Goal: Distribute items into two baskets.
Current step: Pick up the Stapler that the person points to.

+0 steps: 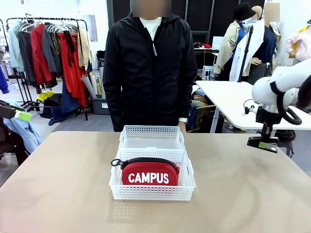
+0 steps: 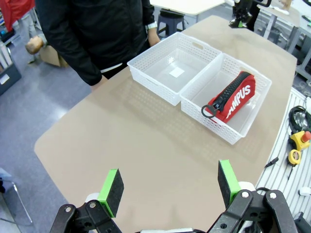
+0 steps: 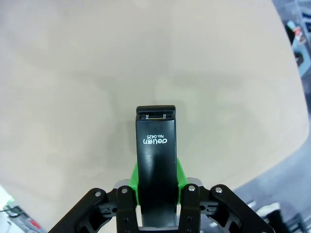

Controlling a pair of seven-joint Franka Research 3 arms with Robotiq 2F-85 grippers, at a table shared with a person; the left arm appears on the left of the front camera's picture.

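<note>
two baskets [image 1: 151, 192], one pouch [image 1: 149, 175], one stapler [image 3: 155, 160]

I see a smooth beige tabletop [image 1: 252, 194] across the lower frame. Behind it, at centre, stands a person in a black zipped jacket [image 1: 150, 73]. At upper left a metal clothes rack [image 1: 48, 48] holds red and grey garments. A white rectangular table [image 1: 228, 99] sits at right. In my left wrist view, a yellow box with a red button [image 2: 300, 139] lies at the right edge.
</note>
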